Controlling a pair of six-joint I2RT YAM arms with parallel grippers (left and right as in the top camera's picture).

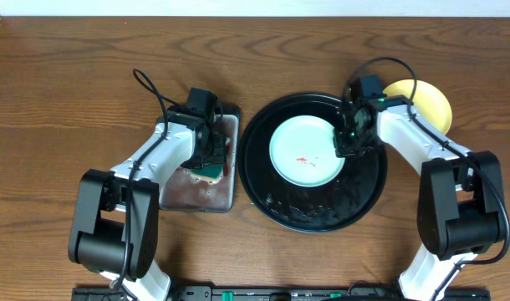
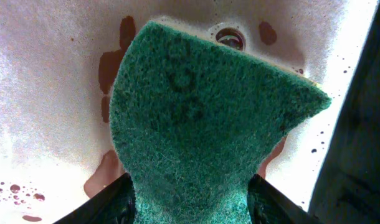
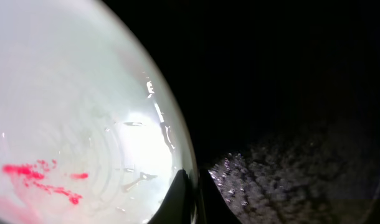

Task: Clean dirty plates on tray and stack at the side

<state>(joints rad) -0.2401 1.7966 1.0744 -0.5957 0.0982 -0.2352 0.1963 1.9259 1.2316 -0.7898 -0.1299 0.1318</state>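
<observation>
A pale mint-blue plate (image 1: 305,150) with red sauce smears lies on the black tray (image 1: 313,209). My right gripper (image 1: 347,146) is shut on the plate's right rim; in the right wrist view the rim (image 3: 177,149) runs between the two fingers (image 3: 193,196), with the sauce (image 3: 37,177) at lower left. A yellow plate (image 1: 429,102) lies on the table right of the tray, partly under the right arm. My left gripper (image 1: 211,159) holds the green sponge (image 2: 202,124) over the wet grey pan (image 1: 196,196). A third plate is not seen.
The grey pan (image 2: 47,81) holds foamy water with reddish-brown stains. The tray's bottom (image 3: 302,168) is wet with droplets. Bare wooden table lies at the far side and left.
</observation>
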